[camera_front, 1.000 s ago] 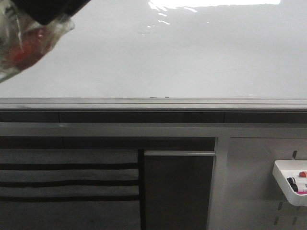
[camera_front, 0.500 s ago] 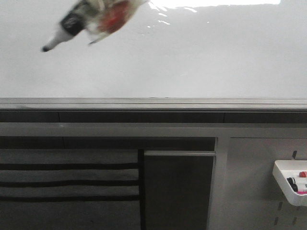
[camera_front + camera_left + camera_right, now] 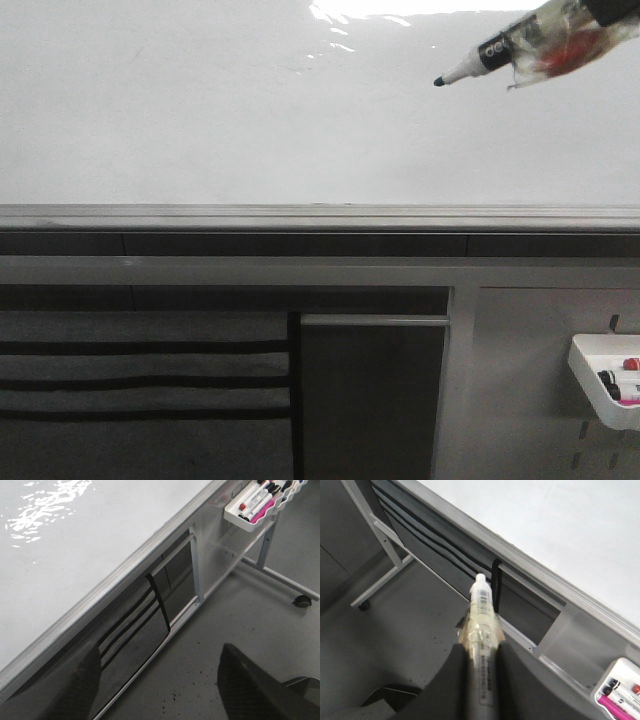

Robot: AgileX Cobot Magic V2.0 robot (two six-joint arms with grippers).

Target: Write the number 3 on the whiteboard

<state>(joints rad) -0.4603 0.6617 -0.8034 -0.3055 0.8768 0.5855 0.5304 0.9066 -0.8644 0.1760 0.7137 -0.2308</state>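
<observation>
Marker swung left to upper right since earlier frame; right end effector (image 3: 481, 652) clamped on black-tipped white marker (image 3: 478, 58), tip leftward near blank glossy whiteboard (image 3: 250, 120); left end effector (image 3: 160, 690) apart.

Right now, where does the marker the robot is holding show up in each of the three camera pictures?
Front view: the marker is at the upper right, its dark tip pointing left in front of the whiteboard.
Left wrist view: not in it.
Right wrist view: it runs up the lower middle, clamped in the right end effector.
Shared landmark: the white pen tray, which also shows in the left wrist view and the right wrist view.
</observation>
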